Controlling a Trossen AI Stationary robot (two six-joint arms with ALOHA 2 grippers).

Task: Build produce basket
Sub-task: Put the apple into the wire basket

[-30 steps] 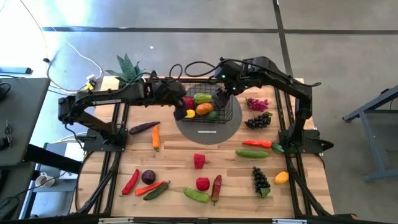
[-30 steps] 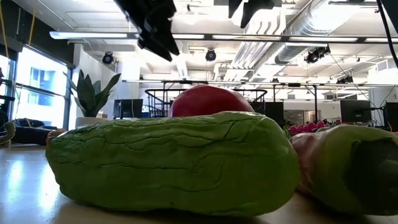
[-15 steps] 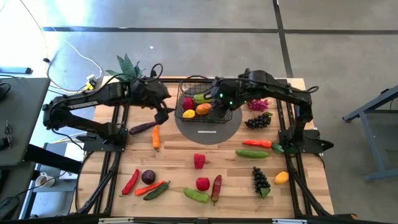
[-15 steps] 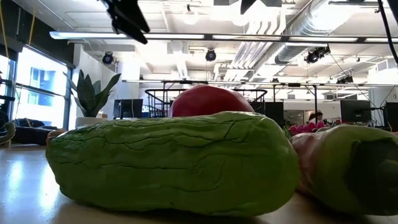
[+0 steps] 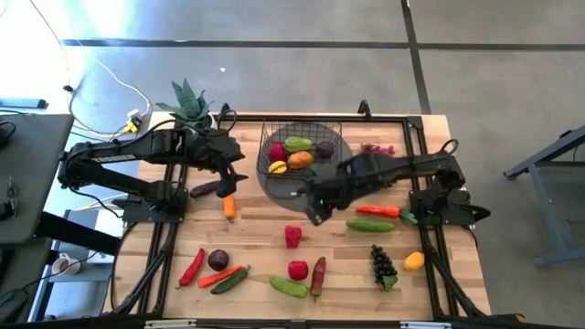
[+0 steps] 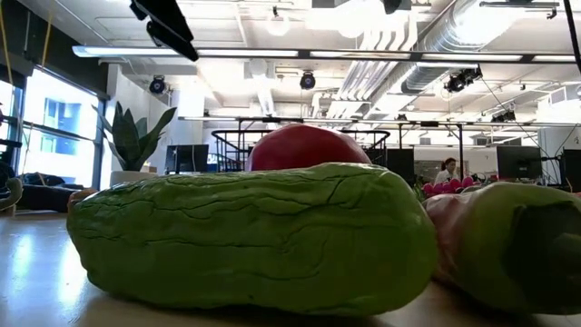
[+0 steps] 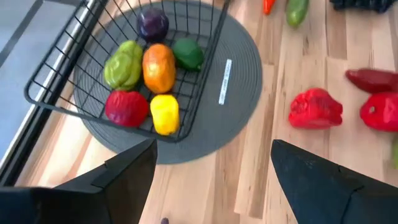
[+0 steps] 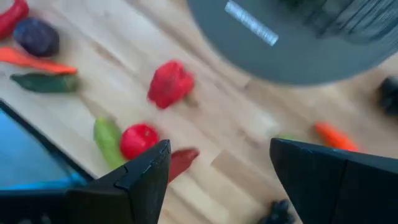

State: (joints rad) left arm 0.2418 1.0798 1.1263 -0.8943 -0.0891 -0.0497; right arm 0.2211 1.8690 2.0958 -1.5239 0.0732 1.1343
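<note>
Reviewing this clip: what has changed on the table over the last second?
The right gripper left the black wire-mesh basket and swung out over the table toward the red toy pepper, fingers open and empty. The left gripper pulled back from the basket toward the purple toy aubergine, also open. The loose produce stayed put.

Black wire basket (image 5: 301,150) sits upright on a grey mat at the bench's far centre. It holds six produce pieces (image 7: 147,79): red, yellow, orange, two green, one purple. More produce (image 5: 292,236) lies scattered on the near bench.
</note>
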